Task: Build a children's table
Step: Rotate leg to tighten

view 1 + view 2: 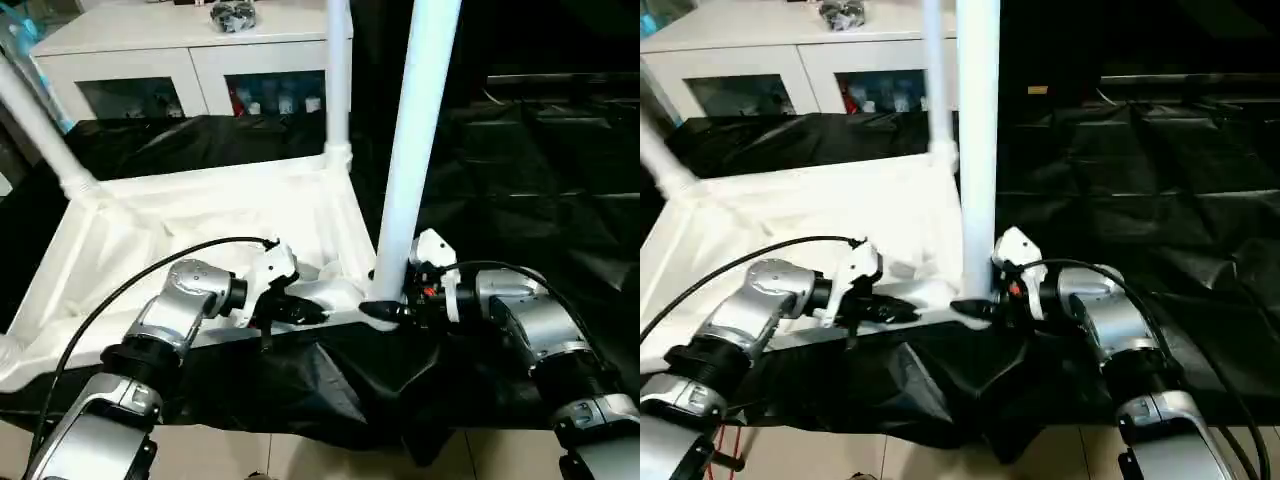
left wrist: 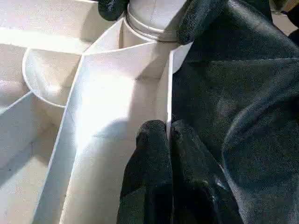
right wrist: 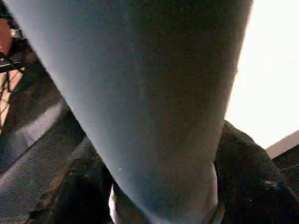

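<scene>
Lying upside down on the black-draped work table point(image 1: 520, 170), the white table top point(image 1: 190, 225) showed its ribbed underside, its long axis running across the robot's front and its near edge close to the draped table's front edge, where the cloth hung in folds toward the pale floor point(image 1: 330, 460). Three legs stood in corner sockets: the near-right leg point(image 1: 415, 150) rose almost straight up and out of the picture, the far-right leg point(image 1: 338, 80) stood upright behind it, and the far-left leg point(image 1: 40, 130) leaned outward to the left. Open black cloth stretched well to the right of the table top, while a white glass-door cabinet point(image 1: 190, 60) stood behind the work table's far edge.

The left gripper point(image 1: 300, 312) was pinched closed on the thin near rim wall of the table top, one finger inside the rim and one outside against the cloth, as the left wrist view showed at its fingertips point(image 2: 154, 140). The right gripper point(image 1: 385, 312) reached in from the right at the base of the near-right leg, its black fingers point(image 2: 201, 18) set on either side of the leg just above the socket collar; whether they actually clamped it could not be told
</scene>
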Robot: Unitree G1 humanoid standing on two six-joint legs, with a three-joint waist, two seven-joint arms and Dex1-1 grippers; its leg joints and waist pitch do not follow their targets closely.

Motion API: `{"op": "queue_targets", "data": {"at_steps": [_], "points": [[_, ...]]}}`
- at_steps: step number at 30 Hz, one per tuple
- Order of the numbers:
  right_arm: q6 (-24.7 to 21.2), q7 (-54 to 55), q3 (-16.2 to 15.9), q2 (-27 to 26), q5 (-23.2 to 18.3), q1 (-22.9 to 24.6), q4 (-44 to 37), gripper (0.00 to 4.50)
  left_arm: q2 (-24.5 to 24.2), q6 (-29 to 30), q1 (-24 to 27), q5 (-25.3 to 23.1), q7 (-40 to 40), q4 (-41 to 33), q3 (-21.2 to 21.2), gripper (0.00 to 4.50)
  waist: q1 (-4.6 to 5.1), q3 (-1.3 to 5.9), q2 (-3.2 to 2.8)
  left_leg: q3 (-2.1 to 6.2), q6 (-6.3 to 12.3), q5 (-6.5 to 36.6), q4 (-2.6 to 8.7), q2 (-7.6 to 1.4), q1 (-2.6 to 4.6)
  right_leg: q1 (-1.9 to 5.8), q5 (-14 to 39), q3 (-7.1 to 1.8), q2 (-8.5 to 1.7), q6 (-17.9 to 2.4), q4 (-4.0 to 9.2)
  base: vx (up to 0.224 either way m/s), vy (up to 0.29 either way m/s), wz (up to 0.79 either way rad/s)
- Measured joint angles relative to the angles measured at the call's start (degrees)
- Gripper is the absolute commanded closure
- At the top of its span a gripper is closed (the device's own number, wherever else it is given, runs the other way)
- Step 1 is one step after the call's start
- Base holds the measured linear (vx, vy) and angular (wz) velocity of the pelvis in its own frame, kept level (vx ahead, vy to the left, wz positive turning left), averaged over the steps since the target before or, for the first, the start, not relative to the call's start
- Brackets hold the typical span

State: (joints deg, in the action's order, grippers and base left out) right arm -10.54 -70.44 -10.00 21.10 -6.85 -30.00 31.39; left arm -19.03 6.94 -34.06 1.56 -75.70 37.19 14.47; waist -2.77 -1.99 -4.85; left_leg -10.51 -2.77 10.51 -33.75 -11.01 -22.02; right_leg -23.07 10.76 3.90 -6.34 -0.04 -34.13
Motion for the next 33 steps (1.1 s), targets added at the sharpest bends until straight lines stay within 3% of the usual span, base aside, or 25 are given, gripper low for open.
{"op": "queue_targets", "data": {"at_steps": [5, 10, 14, 20, 21, 24, 28, 33], "points": [[-0.6, -0.2, 0.1, 0.2, -0.3, 0.2, -0.3, 1.93, 0.2, -0.1, 0.0, 0.0, 0.2, 0.1, 0.0, 4.5, -0.28, 0.02, -0.03, 0.0, 0.0, 0.0, 0.0, -0.01, 0.02, 0.0, 0.0, 0.01, 0.01, 0.0, -0.03, 0.0, 0.0, 0.0], [0.0, 9.2, 3.4, -2.5, 0.6, 1.0, 0.7, 1.98, 2.9, -0.6, -0.4, -0.8, 7.1, 2.1, -1.3, 4.5, -0.27, 0.15, -0.27, 0.0, -0.12, 0.0, -0.11, 0.0, 0.26, 0.22, -0.1, -0.05, 0.0, -0.2, -0.04, 0.0, 0.0, 0.0], [0.1, 25.4, 7.6, -7.9, 1.4, -0.6, 5.4, 1.99, 7.3, 1.4, -0.8, -2.0, 16.6, 3.5, -3.0, 4.5, 1.09, 0.12, -0.43, -0.1, -0.14, 0.1, -0.1, 0.1, 1.07, 0.9, 0.1, -0.21, -0.03, 0.1, 0.11, 0.0, 0.0, 0.0], [0.0, 42.1, 12.2, -13.4, 2.2, -3.8, 9.9, 1.99, 12.5, 3.7, -2.1, -2.9, 26.3, 4.5, -3.5, 4.5, 2.39, 0.18, -0.42, 0.0, -0.14, 0.1, -0.02, 0.19, 1.07, 1.0, 0.1, -0.22, -0.04, 0.1, 0.2, 0.0, 0.0, 0.0], [0.4, 44.0, 12.3, -14.1, 2.7, -4.2, 10.3, 1.99, 12.9, 4.0, -2.2, -3.3, 27.2, 4.5, -3.8, 4.5, 2.44, 0.2, -0.39, 0.02, -0.14, 0.1, 0.04, 0.19, 1.06, 1.0, 0.1, -0.18, -0.03, 0.1, 0.2, 0.0, 0.0, 0.0], [1.4, 44.3, 12.3, -14.3, 2.9, -4.2, 10.6, 1.3, 13.0, 4.0, -2.2, -3.5, 27.2, 4.3, -4.0, 4.5, 2.43, 0.18, -0.35, 0.04, -0.14, 0.1, 0.15, 0.19, 1.0, 1.0, 0.1, -0.15, -0.03, 0.2, 0.21, 0.0, 0.0, 0.0], [2.1, 43.2, 12.1, -14.4, 3.1, -4.2, 10.7, 0.95, 12.5, 4.0, -2.2, -3.6, 26.4, 3.7, -3.8, 4.5, 2.42, 0.09, -0.19, 0.05, -0.14, 0.1, 0.19, 0.17, 0.97, 0.92, 0.2, -0.12, -0.03, 0.3, 0.2, 0.0, 0.0, 0.0], [4.9, 30.6, 7.7, -9.7, 4.4, -3.6, 9.6, 0.86, 8.9, 2.9, -0.9, -2.5, 19.9, 1.2, -3.2, 4.5, 2.54, -0.23, 0.32, 0.05, -0.16, 0.1, 0.28, 0.1, 0.66, 0.61, 0.1, -0.06, 0.0, 0.1, 0.2, 0.0, 0.0, 0.0]]}}
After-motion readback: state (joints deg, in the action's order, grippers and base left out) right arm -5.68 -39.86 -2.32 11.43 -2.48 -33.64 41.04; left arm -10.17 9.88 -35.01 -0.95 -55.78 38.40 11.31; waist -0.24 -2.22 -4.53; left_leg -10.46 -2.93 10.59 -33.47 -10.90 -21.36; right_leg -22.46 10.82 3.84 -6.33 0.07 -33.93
